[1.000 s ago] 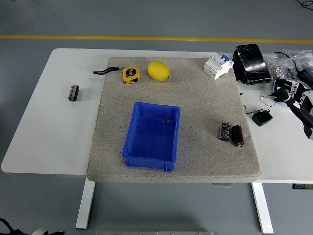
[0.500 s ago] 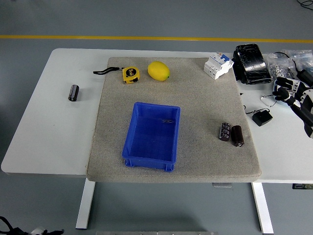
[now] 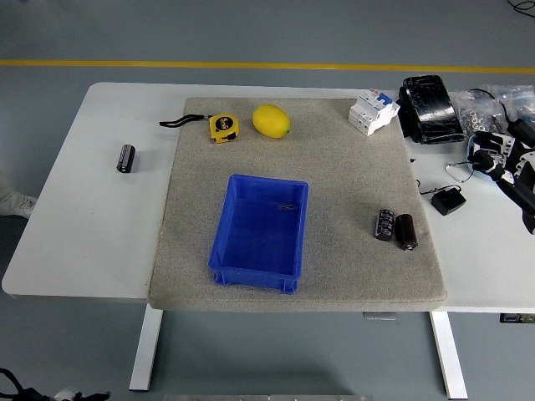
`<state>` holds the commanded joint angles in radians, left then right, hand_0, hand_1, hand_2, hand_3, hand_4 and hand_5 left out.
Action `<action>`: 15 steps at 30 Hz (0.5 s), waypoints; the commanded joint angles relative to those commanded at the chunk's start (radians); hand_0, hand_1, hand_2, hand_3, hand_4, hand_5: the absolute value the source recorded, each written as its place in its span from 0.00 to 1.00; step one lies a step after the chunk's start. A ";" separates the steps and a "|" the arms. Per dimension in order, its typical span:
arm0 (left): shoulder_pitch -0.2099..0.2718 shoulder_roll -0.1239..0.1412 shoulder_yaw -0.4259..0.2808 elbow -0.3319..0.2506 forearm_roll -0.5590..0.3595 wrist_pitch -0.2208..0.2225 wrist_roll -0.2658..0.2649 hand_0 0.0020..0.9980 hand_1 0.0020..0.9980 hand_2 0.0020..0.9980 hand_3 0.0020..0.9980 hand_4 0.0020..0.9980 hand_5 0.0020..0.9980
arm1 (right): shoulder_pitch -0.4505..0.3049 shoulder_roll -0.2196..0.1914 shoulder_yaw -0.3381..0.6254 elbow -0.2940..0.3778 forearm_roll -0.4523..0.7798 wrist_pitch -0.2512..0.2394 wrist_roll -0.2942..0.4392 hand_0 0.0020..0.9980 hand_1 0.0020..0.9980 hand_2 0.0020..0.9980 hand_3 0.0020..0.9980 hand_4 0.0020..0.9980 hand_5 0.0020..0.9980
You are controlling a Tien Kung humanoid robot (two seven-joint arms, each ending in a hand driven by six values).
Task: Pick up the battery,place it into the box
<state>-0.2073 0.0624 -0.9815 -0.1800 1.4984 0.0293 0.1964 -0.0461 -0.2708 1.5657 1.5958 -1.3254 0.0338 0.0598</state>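
1. Right now your targets are the two batteries [image 3: 395, 228], dark cylinders lying side by side and touching on the grey mat [image 3: 334, 167], to the right of the blue box [image 3: 261, 232] and well apart from it.
2. Note that a third, similar dark cylinder [image 3: 125, 157] lies on the bare white table [image 3: 75, 217], far to the left of the box. You need to decide which one counts; the pair on the right is nearer your right arm.
3. Inside, the box looks empty, so nothing is placed yet.
4. Your right hand [image 3: 501, 159] sits at the frame's right edge, further right of the box than the batteries and among clutter; whether its fingers are spread or curled I cannot tell. It holds no battery. The left arm is partly in view, at the bottom left corner.
5. Watch the touching pair: fingers closing on one may nudge the other, and round bodies are likely to roll on the mat.
6. Beware the small black adapter [image 3: 449, 201] and its cable, lying between the hand and the batteries; a low sweep could snag it.
7. Beyond the box, the yellow tape measure [image 3: 222, 126], lemon [image 3: 271, 120] and white breaker [image 3: 372, 111] sit clear of your path.
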 joint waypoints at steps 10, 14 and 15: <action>0.001 0.003 -0.018 0.000 0.024 -0.003 0.003 0.60 0.55 0.64 0.66 0.67 0.73 | 0.005 -0.018 -0.005 0.004 0.002 0.001 0.003 0.70 0.67 0.79 0.78 1.00 0.72; 0.004 0.001 -0.033 0.000 0.038 -0.003 0.008 0.60 0.55 0.64 0.66 0.67 0.73 | 0.015 -0.047 -0.019 -0.002 -0.014 0.001 0.010 0.70 0.68 0.80 0.79 1.00 0.70; 0.005 0.001 -0.036 0.000 0.039 -0.003 0.008 0.60 0.55 0.64 0.66 0.67 0.73 | 0.020 -0.064 -0.028 -0.005 -0.023 0.001 0.014 0.70 0.68 0.80 0.79 1.00 0.70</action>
<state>-0.2022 0.0633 -1.0179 -0.1800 1.5379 0.0259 0.2046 -0.0265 -0.3352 1.5374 1.5903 -1.3481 0.0345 0.0737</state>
